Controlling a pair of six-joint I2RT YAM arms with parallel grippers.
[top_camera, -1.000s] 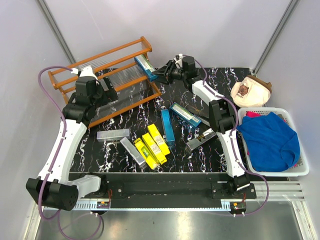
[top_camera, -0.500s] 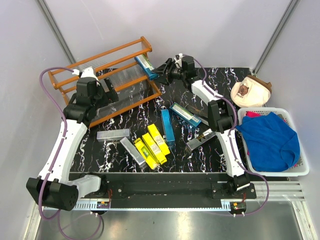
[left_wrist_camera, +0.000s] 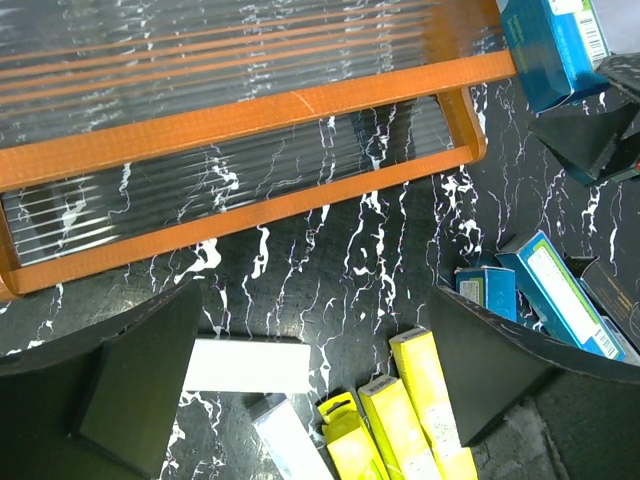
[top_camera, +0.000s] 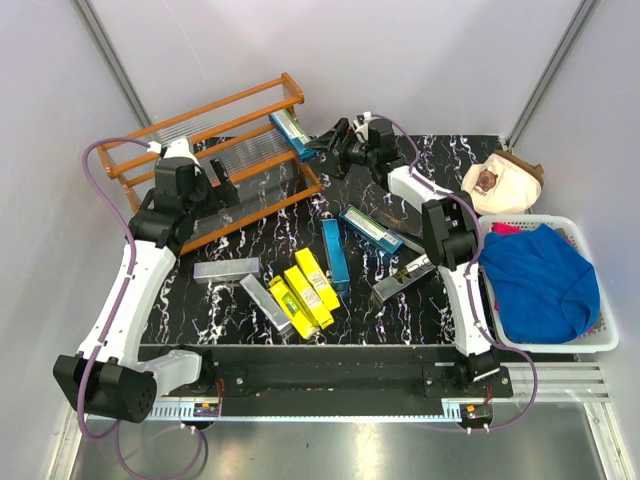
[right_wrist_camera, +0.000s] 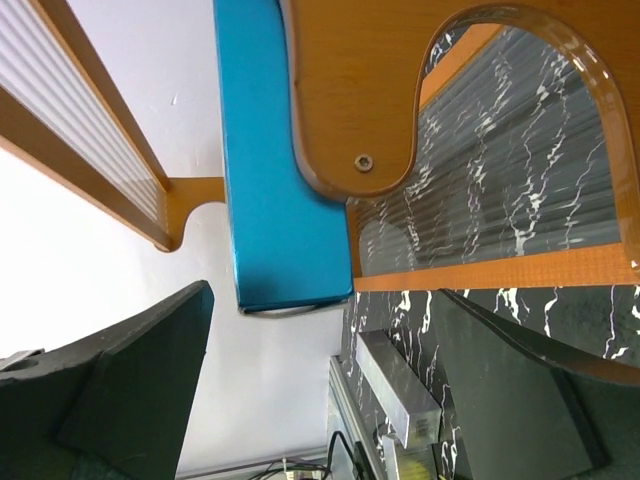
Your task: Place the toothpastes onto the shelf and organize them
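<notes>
From above, the shelf (top_camera: 232, 103) stands at the far left corner of the marbled table (top_camera: 460, 160), and one blue-teal carton (top_camera: 291, 133) lies at its right end, poking out toward the right gripper (top_camera: 335, 142); I cannot tell which tier carries it. That gripper sits just beside the carton's near end with its jaws spread and nothing between them, so the carton looks left to the shelf. The left gripper (top_camera: 215, 183) hovers over the front of the shelf, jaws wide and empty, probably placed to square up what lands there. The other toothpastes lie loose mid-table: three yellow cartons (top_camera: 305, 290), a blue carton (top_camera: 334, 255), a teal carton (top_camera: 370, 228) and a silver-grey carton (top_camera: 227, 268) among them. A white basket (top_camera: 600, 343) holding a blue cloth (top_camera: 535, 280) sits off to the right. The left wrist view looks slantwise down between its spread fingers (left_wrist_camera: 140, 390) at the shelf's orange rails and ribbed clear tier, bare here, with the yellow cartons (left_wrist_camera: 400, 420) and silver-grey carton (left_wrist_camera: 250, 365) below. The right wrist view shows the blue-teal carton (right_wrist_camera: 275, 180) tucked behind the shelf's wooden end panel (right_wrist_camera: 350, 90), its end jutting past the panel, clear of both dark fingers (right_wrist_camera: 130, 380). I judge most of the sorting remains.
</notes>
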